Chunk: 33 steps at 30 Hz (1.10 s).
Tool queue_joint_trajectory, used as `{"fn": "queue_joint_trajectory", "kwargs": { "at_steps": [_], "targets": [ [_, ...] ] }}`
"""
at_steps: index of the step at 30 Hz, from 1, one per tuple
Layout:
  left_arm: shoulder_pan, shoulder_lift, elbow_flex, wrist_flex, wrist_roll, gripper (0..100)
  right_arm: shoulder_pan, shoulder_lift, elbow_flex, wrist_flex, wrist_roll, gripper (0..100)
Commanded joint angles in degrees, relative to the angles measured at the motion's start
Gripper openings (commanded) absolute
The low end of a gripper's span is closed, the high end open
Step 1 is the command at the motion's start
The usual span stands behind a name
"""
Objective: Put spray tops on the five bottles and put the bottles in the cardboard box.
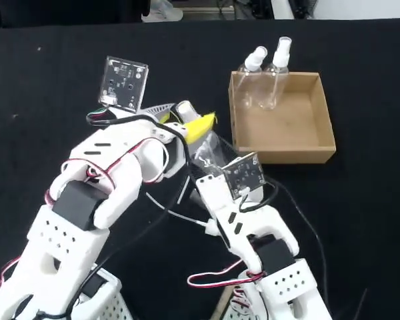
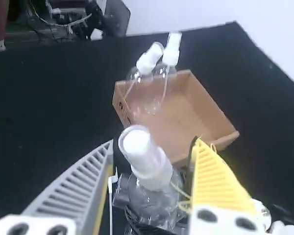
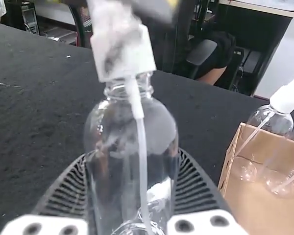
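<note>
Near the middle of the table [image 1: 47,73], just left of the cardboard box [image 1: 297,130], a bottle [image 3: 157,127] is clamped between the closed jaws of the right gripper [image 3: 132,157]. A spray top [image 2: 139,152] is perched on its neck, with the tube inside and the thread exposed. The left gripper [image 2: 153,145] is placed over the top, its jaws apart on either side with gaps showing. Two capped bottles [image 1: 263,83] are leaned in the box's far left corner. Capping of a third bottle is judged to be in hand. Next, the left gripper must back away before the bottle is carried right into the box.
</note>
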Motion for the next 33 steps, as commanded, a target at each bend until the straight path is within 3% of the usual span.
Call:
{"fn": "queue_joint_trajectory", "kwargs": {
  "at_steps": [1,5,10,15,21,26,33],
  "targets": [
    [0.84,-2.20,-6.11,-0.35,-0.53,25,1.32,-1.98,-0.40,0.00,-0.09,1.0],
    [0.57,-7.30,-5.05,0.88,-0.88,25,1.58,-1.80,-0.31,0.70,-0.26,1.0],
    [-7.87,-16.44,1.54,-0.53,-0.88,25,5.01,-1.98,-3.74,8.53,-0.26,1.0],
    [-16.40,-22.24,21.32,-11.78,-0.35,25,17.49,-1.98,-13.85,18.81,-0.35,1.1],
    [-15.69,-23.91,45.41,-31.65,-0.35,25,38.07,-1.36,-20.53,19.52,0.26,1.1],
    [-15.34,-23.91,54.55,-41.85,-0.35,25,52.66,-1.01,-22.73,12.31,4.40,1.1],
    [-14.73,-24.35,57.54,-42.46,-0.35,25,59.60,13.41,-24.57,-0.70,7.38,1.1]
  ]
}}
